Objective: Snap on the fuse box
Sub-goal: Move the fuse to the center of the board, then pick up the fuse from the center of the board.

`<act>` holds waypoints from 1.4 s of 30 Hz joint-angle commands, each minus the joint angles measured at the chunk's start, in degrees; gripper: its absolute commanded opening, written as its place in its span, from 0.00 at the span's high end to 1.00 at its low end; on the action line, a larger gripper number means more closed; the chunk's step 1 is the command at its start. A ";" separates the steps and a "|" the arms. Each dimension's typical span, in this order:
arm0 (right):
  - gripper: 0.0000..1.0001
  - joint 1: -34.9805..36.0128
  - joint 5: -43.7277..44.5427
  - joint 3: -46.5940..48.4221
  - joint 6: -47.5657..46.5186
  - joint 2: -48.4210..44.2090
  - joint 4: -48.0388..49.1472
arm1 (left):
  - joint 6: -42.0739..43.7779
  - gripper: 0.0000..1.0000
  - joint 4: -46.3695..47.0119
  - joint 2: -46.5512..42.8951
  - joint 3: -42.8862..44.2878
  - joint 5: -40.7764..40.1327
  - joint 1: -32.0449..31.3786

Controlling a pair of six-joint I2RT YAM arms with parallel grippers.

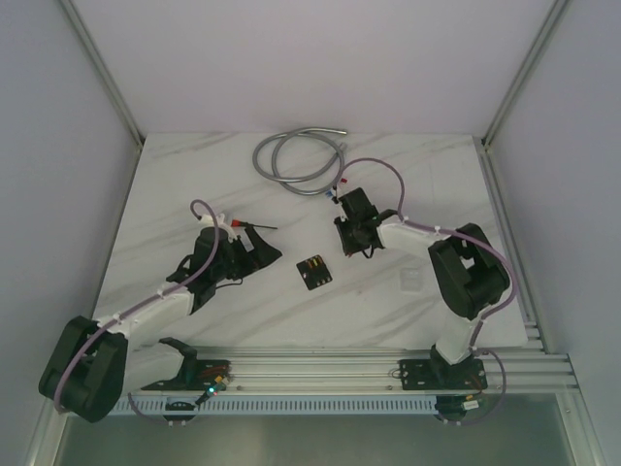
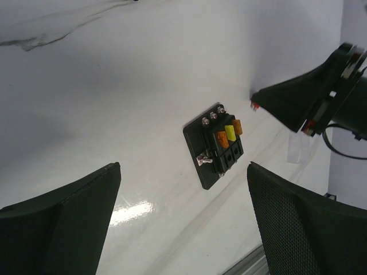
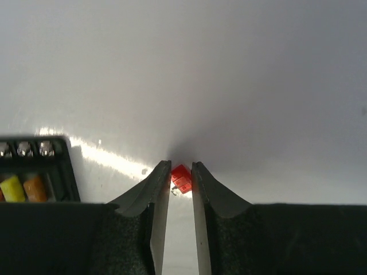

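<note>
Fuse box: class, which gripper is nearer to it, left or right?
Right. The right gripper, opening over a red fuse, sits just off a corner of the fuse box. The left gripper, wide open, hangs farther back, facing the box.

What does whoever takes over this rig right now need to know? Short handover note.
Left pincer: open, empty, facing the fuse box.
Right pincer: nearly closed, tips opening over a red fuse close to the box.
Fuse box: flat on the table between the arms, ungripped; yellow fuse and orange fuses seated.
Clear square piece: loose, right of the box.
Red fuse: not yet picked up.
Left: probably seating the red fuse.
</note>
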 commanded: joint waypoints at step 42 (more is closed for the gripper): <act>0.62 0.40 2.14 4.01 2.65 3.63 -18.21 | 0.02 0.00 -0.05 -2.96 -1.32 2.08 0.30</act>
